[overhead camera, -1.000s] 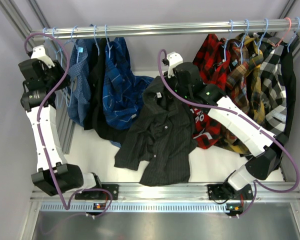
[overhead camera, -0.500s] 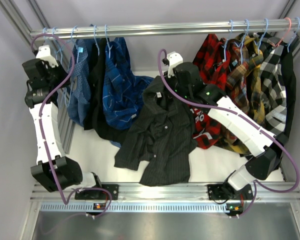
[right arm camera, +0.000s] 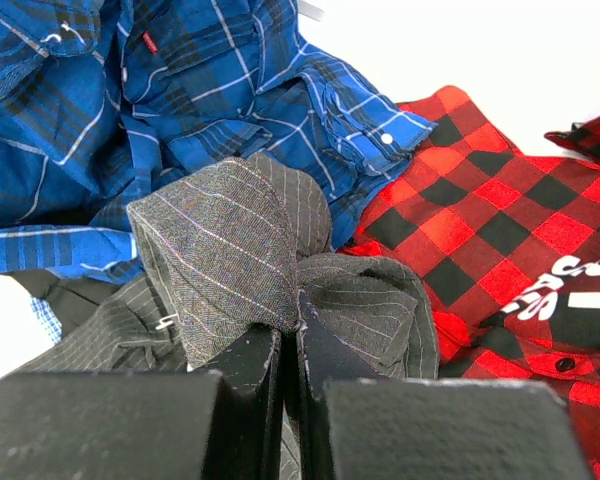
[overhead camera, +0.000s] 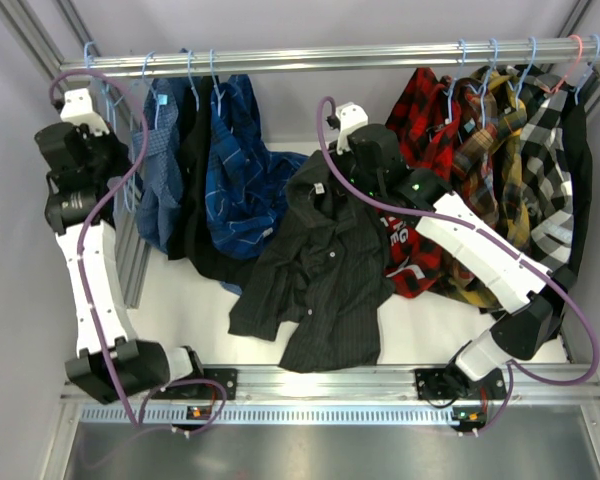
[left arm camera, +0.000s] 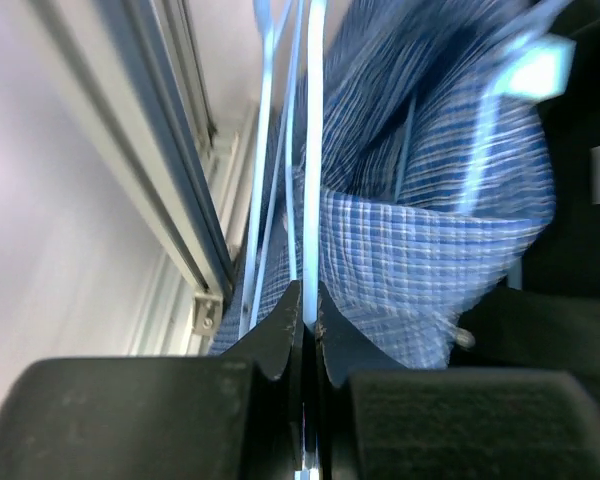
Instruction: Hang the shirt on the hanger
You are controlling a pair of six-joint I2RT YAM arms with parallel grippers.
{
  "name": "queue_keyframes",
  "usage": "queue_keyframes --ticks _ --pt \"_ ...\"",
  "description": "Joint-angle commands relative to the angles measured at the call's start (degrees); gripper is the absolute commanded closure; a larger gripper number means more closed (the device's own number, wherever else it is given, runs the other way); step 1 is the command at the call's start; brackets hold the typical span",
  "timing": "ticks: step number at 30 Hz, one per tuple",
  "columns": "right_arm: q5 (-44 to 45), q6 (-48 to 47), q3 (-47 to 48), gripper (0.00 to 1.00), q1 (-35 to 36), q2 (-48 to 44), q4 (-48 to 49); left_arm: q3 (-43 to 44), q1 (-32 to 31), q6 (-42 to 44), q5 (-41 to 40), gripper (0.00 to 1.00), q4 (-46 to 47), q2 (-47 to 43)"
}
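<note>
The dark pinstriped shirt point(overhead camera: 320, 270) lies on the white table, its tail spread toward the front. My right gripper point(overhead camera: 348, 130) is shut on a bunch of the collar fabric point(right arm camera: 220, 240); in the right wrist view the gripper point(right arm camera: 290, 325) pinches that fold. My left gripper point(overhead camera: 83, 108) is up at the far left near the rail. In the left wrist view the gripper point(left arm camera: 308, 300) is shut on a thin light-blue hanger point(left arm camera: 313, 150) wire. The hanger point(overhead camera: 128, 185) hangs beside the blue checked shirt, its hook near the rail's left end.
A metal rail point(overhead camera: 330, 55) crosses the back. Blue checked shirts point(overhead camera: 230, 160) hang left of centre. Red plaid point(overhead camera: 425, 130) and several other plaid shirts point(overhead camera: 520, 140) hang on the right. An aluminium frame post point(left arm camera: 150, 150) stands just left of the hanger.
My left wrist swung right, then back left toward the wall, carrying the hanger wire with it. The right arm and the shirt have not moved.
</note>
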Motion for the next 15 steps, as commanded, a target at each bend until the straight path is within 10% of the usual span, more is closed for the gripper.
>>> queue_keyframes --ticks 1,15 --pt "0.91 0.98 0.49 1.0 -0.4 -1.63 3.56 2.79 0.16 -1.21 -1.21 1.0 4.78 -8.42" --pt "-6.64 7.49 4.36 1.0 -11.03 1.36 5.31 4.46 0.16 -4.9 4.67 1.0 -13.66 -20.46"
